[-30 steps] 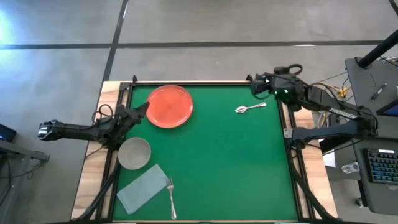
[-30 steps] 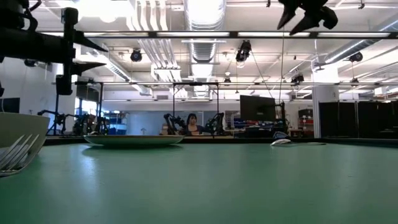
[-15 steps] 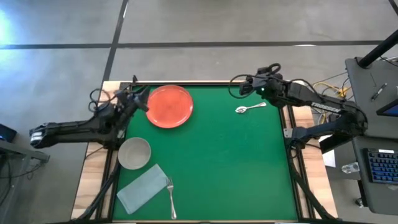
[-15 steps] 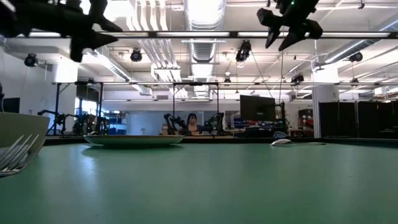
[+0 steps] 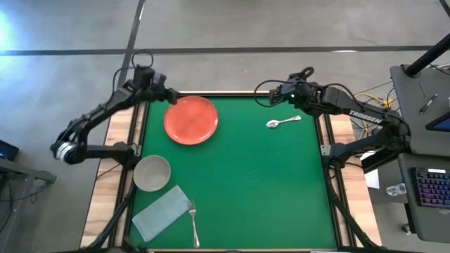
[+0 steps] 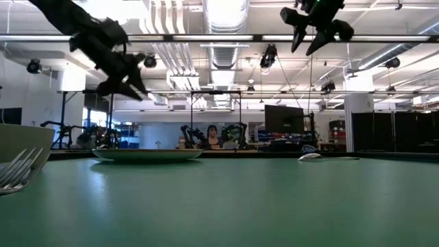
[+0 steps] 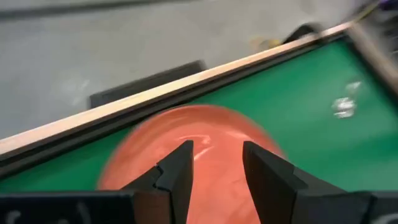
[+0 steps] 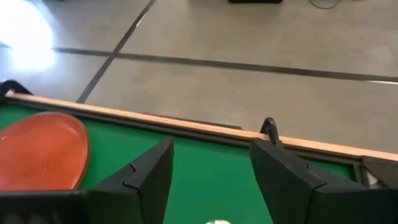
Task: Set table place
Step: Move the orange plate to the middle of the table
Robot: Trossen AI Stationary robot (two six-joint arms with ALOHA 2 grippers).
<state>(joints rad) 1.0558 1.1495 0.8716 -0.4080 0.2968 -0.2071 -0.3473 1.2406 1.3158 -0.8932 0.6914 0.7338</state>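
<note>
The round orange-red plate [image 5: 191, 119] lies flat at the far left of the green table [image 5: 253, 183]. My left gripper [image 5: 171, 97] hangs open above the table's far left corner, pointing at the plate [image 7: 186, 143] from just beyond its far left rim. The silver spoon [image 5: 283, 122] lies at the far right. My right gripper [image 5: 273, 98] hovers open above the far edge, just beyond the spoon. The grey bowl [image 5: 152, 173] stands at the left edge. The silver fork [image 5: 193, 221] lies beside a grey napkin [image 5: 162, 212] at the near left.
The table has a light wooden border [image 5: 232, 93] and black rails. A desk with a keyboard [image 5: 429, 190] stands beyond the right edge. Bare green top fills the table's middle and near right. In the low view, both grippers [image 6: 127, 75] [image 6: 317, 31] hang well above the table.
My left gripper has swung from the table's left edge beside the plate toward the far edge, rolling, and now points at the plate from the far left corner. My right gripper has drifted toward the table's left along the far edge. Both stay open.
</note>
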